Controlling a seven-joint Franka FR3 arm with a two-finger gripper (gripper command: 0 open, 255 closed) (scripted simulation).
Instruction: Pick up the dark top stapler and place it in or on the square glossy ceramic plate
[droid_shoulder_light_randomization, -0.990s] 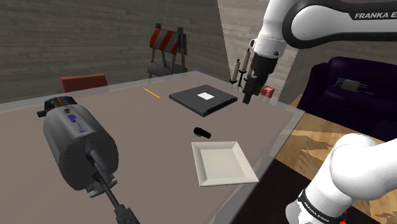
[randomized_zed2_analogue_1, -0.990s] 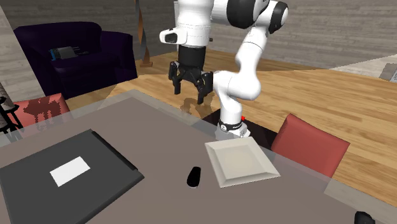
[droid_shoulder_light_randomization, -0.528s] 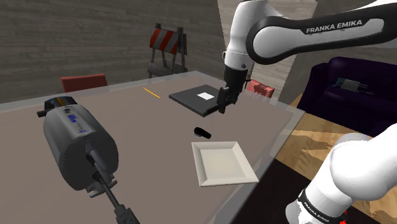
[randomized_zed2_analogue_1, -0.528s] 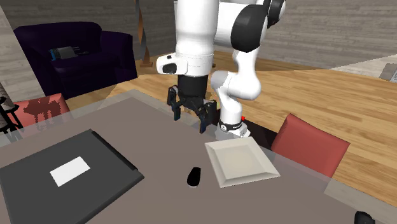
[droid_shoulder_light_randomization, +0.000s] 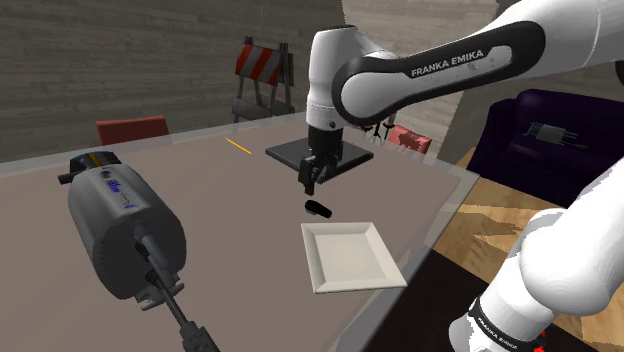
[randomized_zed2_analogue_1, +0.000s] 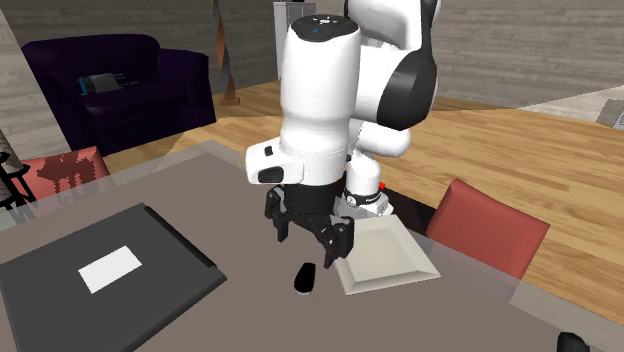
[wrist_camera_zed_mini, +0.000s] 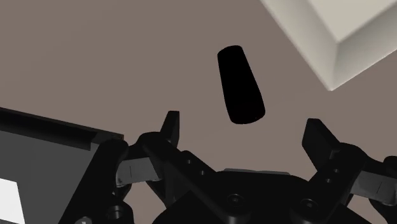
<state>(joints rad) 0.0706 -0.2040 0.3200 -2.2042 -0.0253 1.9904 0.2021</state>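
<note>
Stapler (droid_shoulder_light_randomization: 318, 208): black, lying flat on the grey-brown table (droid_shoulder_light_randomization: 200, 175), just beside the white square plate (droid_shoulder_light_randomization: 350, 255), clear of its rim. Gripper (randomized_zed2_analogue_1: 308, 242): fingers spread apart, empty, hovering above the stapler, near the plate. Black flat case (randomized_zed2_analogue_1: 150, 270), white label: well apart from the plate, beyond the stapler.

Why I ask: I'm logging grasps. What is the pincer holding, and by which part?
Nothing. The open pincer hovers above the dark stapler without touching it.
</note>
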